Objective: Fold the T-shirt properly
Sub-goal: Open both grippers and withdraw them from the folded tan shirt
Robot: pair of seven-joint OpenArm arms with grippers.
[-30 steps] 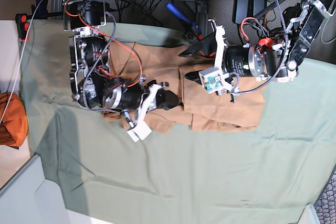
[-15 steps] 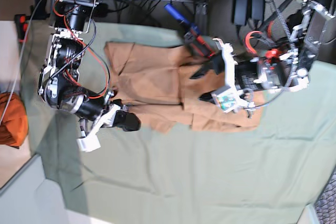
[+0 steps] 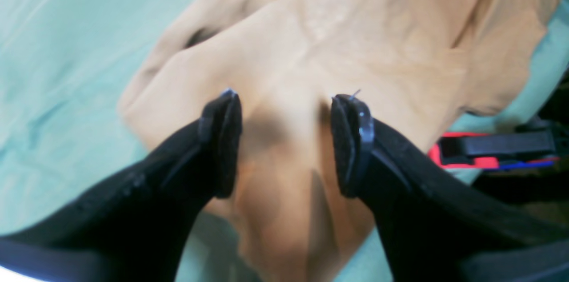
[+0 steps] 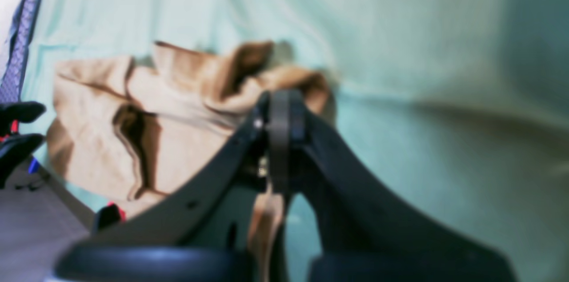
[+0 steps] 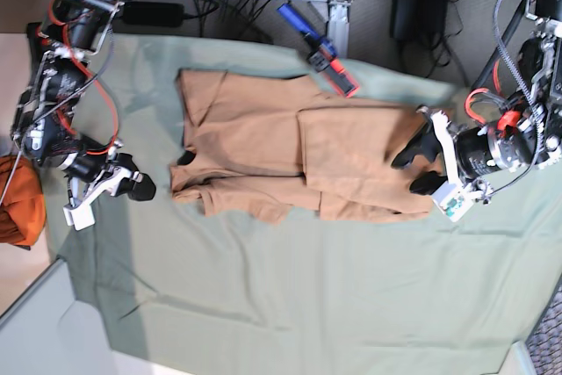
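A: Both arms have withdrawn outward since the earlier frames — the right gripper (image 5: pixel 140 187), previously over the cloth's left edge, now hovers off the garment, well above the green cloth (image 5: pixel 290 296); the left gripper (image 5: pixel 420 164) has retreated to the opposite edge.

B: Gripper states?

A: Left gripper (image 3: pixel 284 139): jaws spread, nothing between them, hovering over the near end of the T-shirt (image 3: pixel 355 42); contact cannot be confirmed. Right gripper (image 4: pixel 279 117): jaws pressed together. A tan strip shows near them in the wrist view, but that picture is blurred, and the base view shows the gripper apart from the garment, so a grip is unlikely.

B: Location of the T-shirt (image 5: pixel 290 151)?

A: Flat on the cloth-covered counter, between the two arms. Sides are turned inward, giving a long narrow band; a doubled layer lies on the half nearer the left gripper.

B: Reason for this arrangement?

A: Judgement — the lengthwise folds appear complete, and the arms stand clear so the layers settle undisturbed. The right gripper is placed to take the left end for the next fold.

B: Farther items?

A: An orange cloth bundle (image 5: pixel 22 199) beyond the right arm, off the counter edge.
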